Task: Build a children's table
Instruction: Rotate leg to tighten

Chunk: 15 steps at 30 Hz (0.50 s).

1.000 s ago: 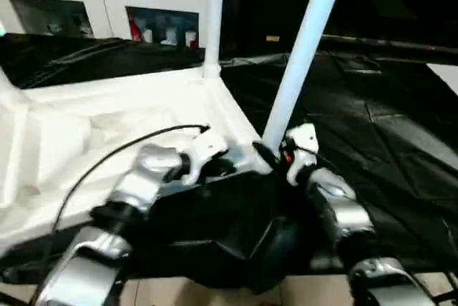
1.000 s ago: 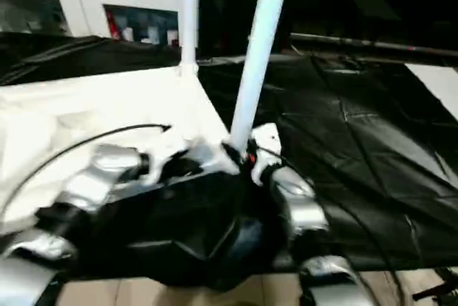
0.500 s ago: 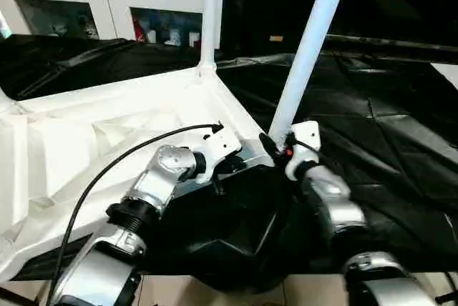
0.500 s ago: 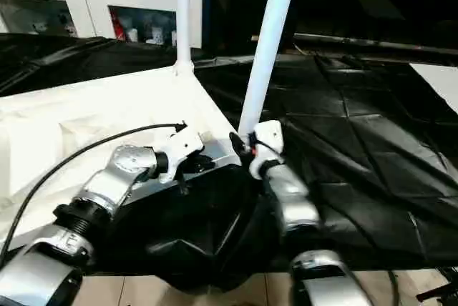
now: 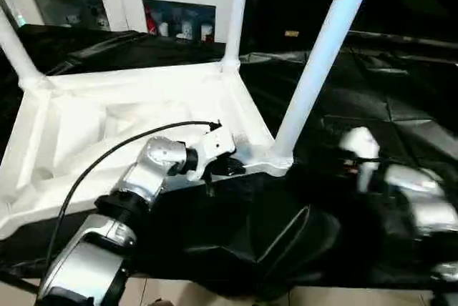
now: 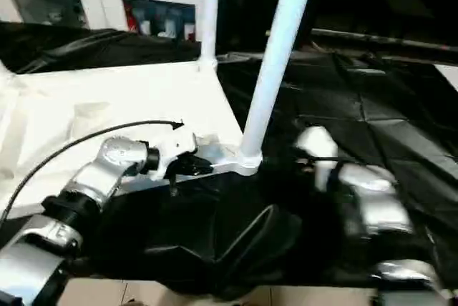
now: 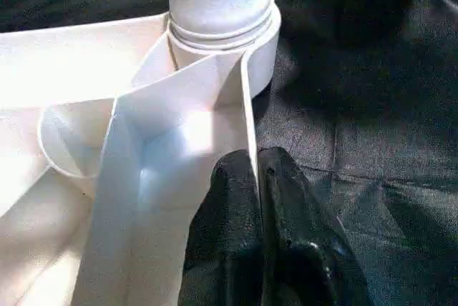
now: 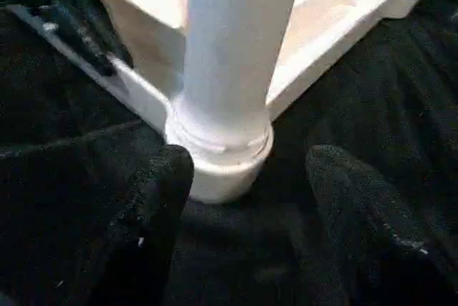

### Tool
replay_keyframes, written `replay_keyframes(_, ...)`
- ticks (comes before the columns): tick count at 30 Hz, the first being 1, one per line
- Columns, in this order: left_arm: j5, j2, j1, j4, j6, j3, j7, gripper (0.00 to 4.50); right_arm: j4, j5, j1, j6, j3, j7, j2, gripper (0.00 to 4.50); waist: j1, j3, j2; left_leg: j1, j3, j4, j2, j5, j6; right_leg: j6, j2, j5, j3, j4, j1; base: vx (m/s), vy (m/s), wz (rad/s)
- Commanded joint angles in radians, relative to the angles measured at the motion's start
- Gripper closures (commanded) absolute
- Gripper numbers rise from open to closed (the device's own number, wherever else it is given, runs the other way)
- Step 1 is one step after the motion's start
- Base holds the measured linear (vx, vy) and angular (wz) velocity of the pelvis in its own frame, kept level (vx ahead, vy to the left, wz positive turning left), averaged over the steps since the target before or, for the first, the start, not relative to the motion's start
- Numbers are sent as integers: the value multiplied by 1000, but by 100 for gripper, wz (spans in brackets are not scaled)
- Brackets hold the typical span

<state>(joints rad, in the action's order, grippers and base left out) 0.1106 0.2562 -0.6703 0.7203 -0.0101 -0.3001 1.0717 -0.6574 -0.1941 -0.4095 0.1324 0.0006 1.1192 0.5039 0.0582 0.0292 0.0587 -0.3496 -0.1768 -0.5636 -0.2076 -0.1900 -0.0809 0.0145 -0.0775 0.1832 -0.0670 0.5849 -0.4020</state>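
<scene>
Already the tabletop [image 5: 143, 116] lies underside-up on the black-draped counter [image 5: 401, 120] with three legs standing in corner sockets, the nearest leg [image 5: 318, 63] seated. The left tool [image 7: 254, 177] pinches the rim; the right tool [image 8: 247, 170] stands apart, holding nothing. A fourth leg probably remains.

A white tapered leg [image 8: 236, 41] stands upright in a round corner socket [image 8: 223, 163] of the white tabletop [image 8: 336, 23], whose ribbed underside faces up. The right tool [image 8: 247, 231] has its two black fingers [image 8: 154, 206] spread wide apart, one on each side of the socket and clear of it. Under everything lies the black cloth of the worktop [image 8: 64, 149], creased and dark.
</scene>
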Motion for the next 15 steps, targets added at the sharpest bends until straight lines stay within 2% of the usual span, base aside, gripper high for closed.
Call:
replay_keyframes(1, 9, 0, 31, 55, 9, -35, 54, 450, 46, -34, 14, -29, -26, 37, 29, 161, 4, -41, 12, -5, -3, 54, -26, -170, 131, 227, -61, 175, 40, -63, 53, 0, 0, 0)
replay_keyframes(2, 8, 0, 30, 58, 12, -34, 60, 450, 56, -43, 19, -37, -31, 45, 35, 161, 5, -42, 13, -3, -2, 54, -27, -186, 118, 213, -63, 215, 41, -66, 52, 0, 0, 0)
replay_keyframes(6, 2, 1, 31, 58, 23, -37, 79, 450, 89, -59, 43, -47, -25, 72, 40, 161, 7, -43, 14, -5, -1, 53, -27, -172, 112, 203, -62, 209, 41, -63, 53, 0, 0, 0)
replay_keyframes(10, 0, 2, 29, 59, 37, -43, 87, 450, 108, -55, 53, -47, -21, 53, 23, 161, 7, -45, 14, -5, -1, 51, -27, -147, 116, 217, -61, 162, 39, -57, 53, 0, 0, 0)
replay_keyframes(15, 2, 4, 27, 63, 49, -47, 104, 450, 94, -34, 24, -40, 3, 4, -30, 161, 7, -45, 13, -4, -1, 51, -26, -149, 106, 218, -62, 170, 39, -57, 52, 0, 0, 0)
